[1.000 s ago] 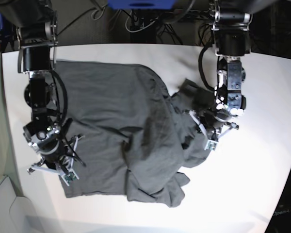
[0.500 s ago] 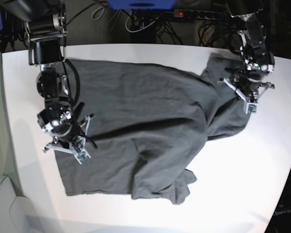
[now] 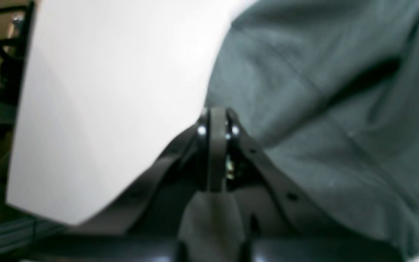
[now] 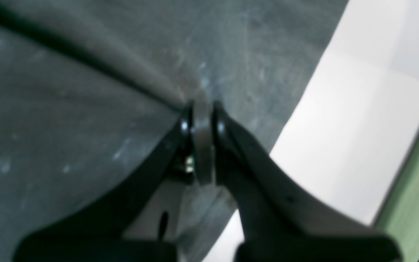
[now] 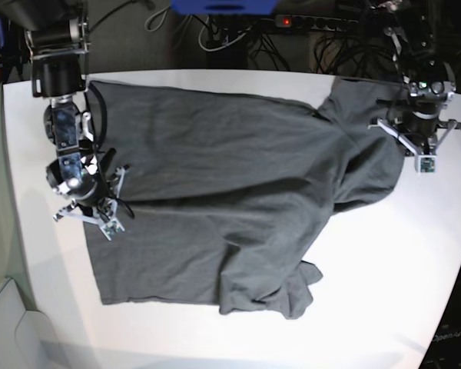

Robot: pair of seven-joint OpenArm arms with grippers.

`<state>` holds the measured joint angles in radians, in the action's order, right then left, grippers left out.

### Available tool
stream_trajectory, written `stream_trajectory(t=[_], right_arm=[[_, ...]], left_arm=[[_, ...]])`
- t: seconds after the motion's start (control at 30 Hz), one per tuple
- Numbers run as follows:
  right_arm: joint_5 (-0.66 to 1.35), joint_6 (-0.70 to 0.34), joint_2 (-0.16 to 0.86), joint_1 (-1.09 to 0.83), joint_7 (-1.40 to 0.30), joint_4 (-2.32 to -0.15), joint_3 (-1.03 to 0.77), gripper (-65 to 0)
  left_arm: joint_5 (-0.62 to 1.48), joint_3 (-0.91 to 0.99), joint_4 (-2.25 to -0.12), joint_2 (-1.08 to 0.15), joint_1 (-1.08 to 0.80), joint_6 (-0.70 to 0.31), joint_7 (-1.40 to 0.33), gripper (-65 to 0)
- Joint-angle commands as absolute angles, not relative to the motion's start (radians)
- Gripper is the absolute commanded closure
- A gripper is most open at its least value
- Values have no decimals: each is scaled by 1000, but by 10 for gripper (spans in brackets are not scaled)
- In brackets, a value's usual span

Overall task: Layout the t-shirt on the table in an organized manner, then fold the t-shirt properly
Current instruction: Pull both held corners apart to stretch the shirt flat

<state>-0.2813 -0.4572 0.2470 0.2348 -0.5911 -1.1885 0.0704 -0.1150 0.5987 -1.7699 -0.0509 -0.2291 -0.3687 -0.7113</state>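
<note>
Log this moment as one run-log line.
left pincer: shut on dark grey cotton t-shirt | right pincer: shut on it | white table: shirt partly spread

Plain charcoal-grey t-shirt (image 5: 215,184); matt white table (image 5: 384,261).

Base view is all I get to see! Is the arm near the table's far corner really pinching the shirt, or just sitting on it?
Observer: Pinching. The left gripper is shut on the t-shirt's edge, beside bare table.
Operator: And the other arm?
Observer: The right gripper is shut on the t-shirt too; a tight crease runs from its tips.
Operator: Is the shirt flat now?
Observer: Not quite. The left wrist view shows folds across the cloth.
</note>
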Motion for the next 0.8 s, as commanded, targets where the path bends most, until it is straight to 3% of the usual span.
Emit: stream_trajectory(t=[0.0,0.2,0.37,0.57,0.77], right_arm=[[-298,-461,265,239,-639,-1202,47,-2],[-298,-461,260,156,-673,-1460,-38,0],[-298,-461,213,111,-693,-1630,-36,0],[-298,-461,188,127,-762,-1695,30,0],[-298,-461,185,151,-800,-1669,51,0]], left_arm=[[-113,601,-1811,-56,-223,-366,-710,-4],[-113,595,-1867,-18,-120,-367,-777,-4],[-113,483,-1710,-7,7,-360,-771,-4],[-114,426,-1451,-2,117,-358,-737,-4],[-120,441,-1328,-19,117,-357,-624,-4]])
